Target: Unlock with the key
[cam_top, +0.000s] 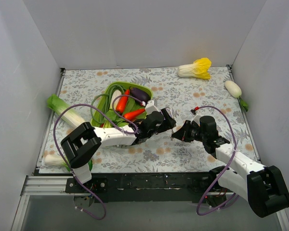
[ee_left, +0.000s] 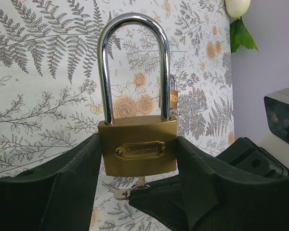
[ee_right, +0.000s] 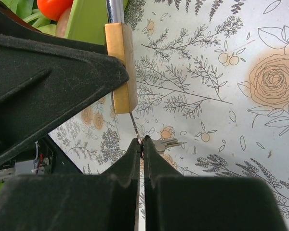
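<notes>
My left gripper is shut on the brass padlock, gripping its body on both sides, with the silver shackle closed and pointing up. The thin silvery key sticks into the bottom of the padlock. My right gripper is shut on the key's head; the blade runs up into the padlock's body. A second key hangs beside it on the ring. In the top view the two grippers, left and right, meet at mid-table.
A green bowl of vegetables stands behind the left arm. A cabbage and a white radish lie at the back right, a leek at the left. A small brass lock-like piece lies on the cloth.
</notes>
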